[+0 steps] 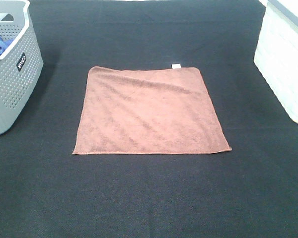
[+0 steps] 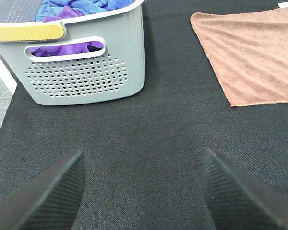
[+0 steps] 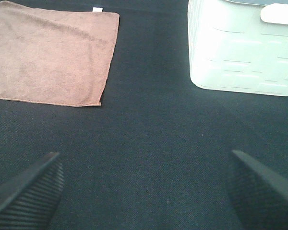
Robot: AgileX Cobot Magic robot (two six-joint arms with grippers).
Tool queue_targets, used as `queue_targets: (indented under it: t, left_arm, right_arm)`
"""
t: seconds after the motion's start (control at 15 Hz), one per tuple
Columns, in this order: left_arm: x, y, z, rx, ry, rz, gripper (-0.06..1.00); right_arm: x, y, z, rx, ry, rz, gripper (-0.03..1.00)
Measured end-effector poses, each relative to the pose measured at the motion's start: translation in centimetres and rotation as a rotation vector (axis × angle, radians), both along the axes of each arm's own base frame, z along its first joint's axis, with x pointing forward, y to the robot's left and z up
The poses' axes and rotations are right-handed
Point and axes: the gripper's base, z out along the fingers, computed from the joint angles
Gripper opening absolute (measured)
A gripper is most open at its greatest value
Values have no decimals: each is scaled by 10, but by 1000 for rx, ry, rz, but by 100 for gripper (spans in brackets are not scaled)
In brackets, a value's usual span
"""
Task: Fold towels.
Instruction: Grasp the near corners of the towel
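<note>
A reddish-brown towel (image 1: 149, 111) lies flat and unfolded in the middle of the black mat, with its small white tag (image 1: 176, 66) at the far edge. It also shows in the left wrist view (image 2: 257, 52) and the right wrist view (image 3: 50, 55). Neither gripper shows in the high view. My left gripper (image 2: 144, 191) is open and empty over bare mat, near the grey basket and short of the towel's near left corner. My right gripper (image 3: 144, 189) is open and empty over bare mat, short of the towel's near right corner.
A grey perforated basket (image 1: 15, 74) stands at the left edge, holding blue and purple cloths (image 2: 77, 9). A white basket (image 1: 285, 59) stands at the right edge, also seen from the right wrist (image 3: 240, 48). A black mat (image 1: 149, 198) covers the table.
</note>
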Motion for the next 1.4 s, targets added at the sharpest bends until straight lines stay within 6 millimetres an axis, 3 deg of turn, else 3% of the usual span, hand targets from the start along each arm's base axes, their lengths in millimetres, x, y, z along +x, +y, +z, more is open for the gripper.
queue_targets:
  t: [1.4]
  left_arm:
    - [0, 0, 0, 0, 0, 0, 66]
  right_arm:
    - [0, 0, 0, 0, 0, 0, 86]
